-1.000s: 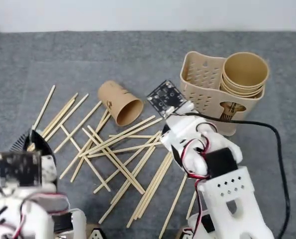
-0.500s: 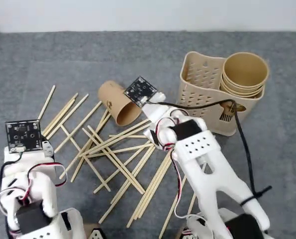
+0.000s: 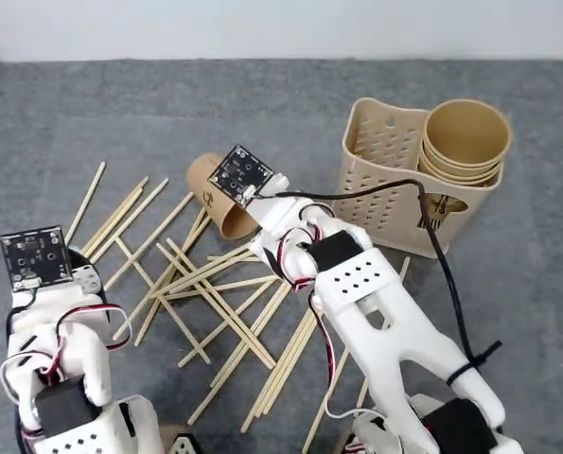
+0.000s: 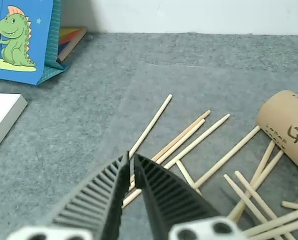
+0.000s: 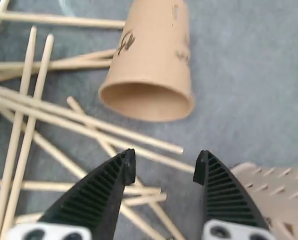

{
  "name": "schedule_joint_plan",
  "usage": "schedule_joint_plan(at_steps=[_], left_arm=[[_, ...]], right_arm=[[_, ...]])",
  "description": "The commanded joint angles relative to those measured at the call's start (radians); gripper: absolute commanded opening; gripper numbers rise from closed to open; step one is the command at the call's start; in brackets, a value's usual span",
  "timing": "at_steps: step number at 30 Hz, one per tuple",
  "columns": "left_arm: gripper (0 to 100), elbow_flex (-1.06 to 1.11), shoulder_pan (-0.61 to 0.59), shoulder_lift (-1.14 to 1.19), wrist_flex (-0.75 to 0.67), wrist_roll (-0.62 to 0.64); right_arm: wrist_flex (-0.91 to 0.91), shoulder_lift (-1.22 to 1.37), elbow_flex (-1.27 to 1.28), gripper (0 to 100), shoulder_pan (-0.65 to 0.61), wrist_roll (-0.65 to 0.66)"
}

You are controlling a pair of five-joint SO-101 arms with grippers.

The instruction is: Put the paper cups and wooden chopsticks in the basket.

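Note:
A brown paper cup [image 3: 208,185] lies on its side on the grey mat, its mouth facing my right gripper [image 5: 165,156] in the right wrist view. That gripper is open, hovering just short of the cup's [image 5: 151,70] rim with nothing between its fingers. Wooden chopsticks [image 3: 215,284] lie scattered across the mat. The beige basket [image 3: 385,180] stands at the back right and holds stacked paper cups [image 3: 466,137]. My left gripper [image 4: 130,162] is shut above loose chopsticks [image 4: 189,145] at the near left, with the cup [image 4: 289,130] farther off.
A blue bag [image 4: 23,35] with a dinosaur picture and a white book [image 4: 1,120] lie beyond the mat's left side. The basket's corner [image 5: 274,195] is close beside my right gripper. A black cable [image 3: 432,246] trails from the right arm past the basket.
My right arm has swung left, away from the basket, to the lying cup. The left arm has shifted a little near the front left corner.

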Motion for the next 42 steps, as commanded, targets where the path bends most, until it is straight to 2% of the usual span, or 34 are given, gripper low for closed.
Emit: schedule_joint_plan(at_steps=[1,3,8,14,18,24,28,34,42], left_arm=[[2,-0.007,-0.005,-0.009,-0.023,-0.003],[2,-0.010,0.000,-0.009,-0.023,-0.002],[2,-0.013,-0.002,-0.009,-0.025,-0.003],[2,-0.013,-0.006,-0.011,-0.092,-0.003],[2,-0.013,-0.002,-0.011,-0.158,0.000],[2,-0.013,0.000,-0.011,-0.195,0.003],[2,-0.004,0.002,-0.009,-0.170,0.018],[2,0.013,0.066,-0.009,-0.101,0.091],[2,0.085,0.086,-0.011,-0.103,0.094]], right_arm=[[-0.136,0.021,-0.002,20.8,-0.004,0.012],[-0.162,0.073,-0.023,20.8,-0.004,0.025],[-0.168,0.278,-0.123,20.8,0.008,0.164],[-0.159,0.453,-0.331,20.8,0.077,0.181],[-0.159,0.467,-0.356,20.3,0.099,0.181],[-0.160,0.456,-0.358,0.2,0.093,0.176],[-0.159,0.447,-0.353,6.0,0.093,0.173],[-0.157,0.437,-0.358,1.2,0.091,0.173],[-0.036,0.395,-0.359,11.9,0.091,0.173]])
